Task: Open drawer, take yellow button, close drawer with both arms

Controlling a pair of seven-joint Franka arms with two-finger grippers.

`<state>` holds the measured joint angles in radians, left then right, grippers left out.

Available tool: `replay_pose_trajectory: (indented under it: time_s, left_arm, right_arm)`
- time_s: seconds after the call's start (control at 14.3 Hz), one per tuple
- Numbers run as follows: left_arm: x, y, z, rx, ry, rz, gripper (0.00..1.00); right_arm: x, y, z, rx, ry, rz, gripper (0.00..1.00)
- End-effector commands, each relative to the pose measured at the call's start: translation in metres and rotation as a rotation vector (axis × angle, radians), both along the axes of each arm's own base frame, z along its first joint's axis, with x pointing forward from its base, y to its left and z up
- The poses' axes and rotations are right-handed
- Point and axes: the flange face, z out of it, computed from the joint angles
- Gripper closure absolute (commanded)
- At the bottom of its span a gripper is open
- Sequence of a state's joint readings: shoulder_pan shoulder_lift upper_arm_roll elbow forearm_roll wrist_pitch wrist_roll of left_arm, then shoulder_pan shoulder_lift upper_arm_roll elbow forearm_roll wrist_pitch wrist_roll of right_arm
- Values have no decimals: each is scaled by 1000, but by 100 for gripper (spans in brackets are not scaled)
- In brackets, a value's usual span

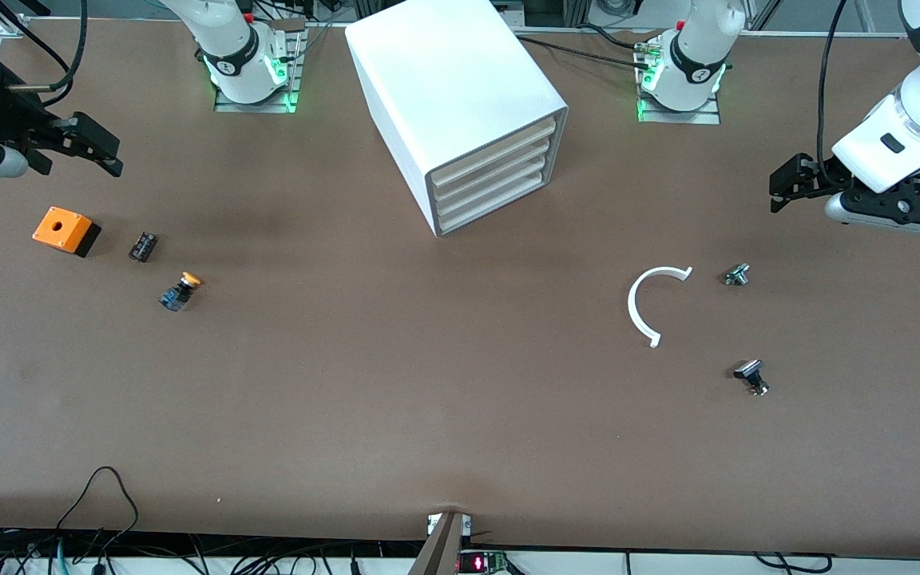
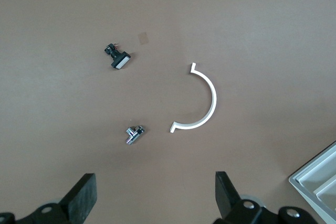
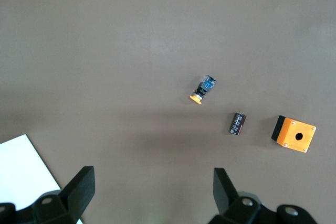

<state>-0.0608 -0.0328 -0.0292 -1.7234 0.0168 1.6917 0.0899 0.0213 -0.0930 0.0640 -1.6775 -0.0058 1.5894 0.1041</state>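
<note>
The button (image 1: 180,291), orange cap on a dark body, lies on its side on the brown table toward the right arm's end; it also shows in the right wrist view (image 3: 203,89). The white drawer cabinet (image 1: 460,96) stands between the arm bases, its stacked drawers (image 1: 492,180) all shut. My right gripper (image 1: 113,156) is open and empty, up in the air above the table near the orange box, and shows open in its wrist view (image 3: 153,190). My left gripper (image 1: 775,192) is open and empty in the air at the left arm's end, as its wrist view (image 2: 156,195) shows.
An orange box (image 1: 66,230) with a black base and a small black part (image 1: 143,246) lie beside the button. A white curved strip (image 1: 642,303), a small silver part (image 1: 736,275) and a black-and-silver flat-headed part (image 1: 751,375) lie toward the left arm's end.
</note>
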Motion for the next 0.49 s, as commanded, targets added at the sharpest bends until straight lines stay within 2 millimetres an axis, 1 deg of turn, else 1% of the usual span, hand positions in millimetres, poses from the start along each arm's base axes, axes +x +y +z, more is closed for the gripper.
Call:
replay_pose_trajectory:
  time_s: [0.0, 0.42]
  left_arm:
    - [4, 1, 6, -19, -7, 12, 1]
    - [8, 0, 6, -8, -9, 1, 1]
  right_arm:
    - [-1, 2, 6, -5, -11, 0, 0]
    - [-4, -2, 11, -6, -15, 22, 0]
